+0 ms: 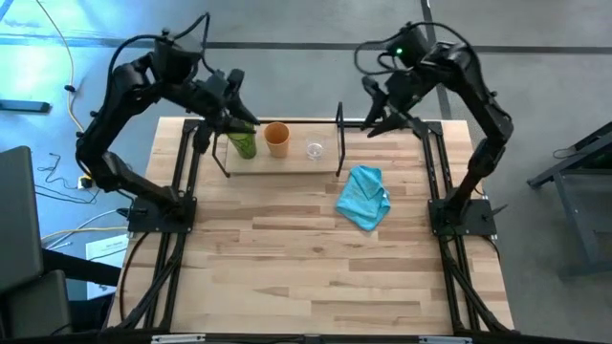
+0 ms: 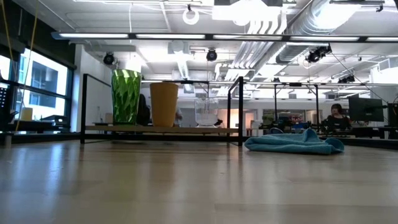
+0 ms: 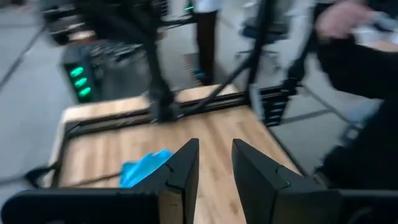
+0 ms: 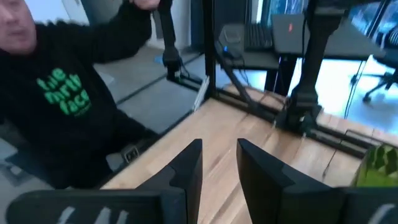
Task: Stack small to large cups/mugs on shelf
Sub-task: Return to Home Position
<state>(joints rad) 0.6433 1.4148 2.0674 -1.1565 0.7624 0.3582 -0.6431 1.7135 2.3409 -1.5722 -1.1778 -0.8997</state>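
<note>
Three cups stand in a row on the shelf (image 1: 287, 161), a low light-wood board (image 2: 161, 129) with black rod uprights near the table's far edge. From left to right they are the tall green cup (image 1: 242, 143) (image 2: 126, 96), the orange-tan cup (image 1: 277, 139) (image 2: 164, 104) and the small clear glass (image 1: 315, 149) (image 2: 206, 112). Each rests upright on its base. My left gripper (image 1: 239, 122) (image 3: 216, 163) is raised high above the table, open, with nothing between its fingers. My right gripper (image 1: 378, 119) (image 4: 219, 158) is raised beyond the shelf's right upright, open, holding nothing.
A crumpled light blue cloth (image 1: 364, 197) (image 2: 292, 142) lies on the table right of the shelf, nearer the front. Black frame rails run along the table's left, right and far edges. A person in a dark sweatshirt (image 4: 68, 99) stands beyond the near edge.
</note>
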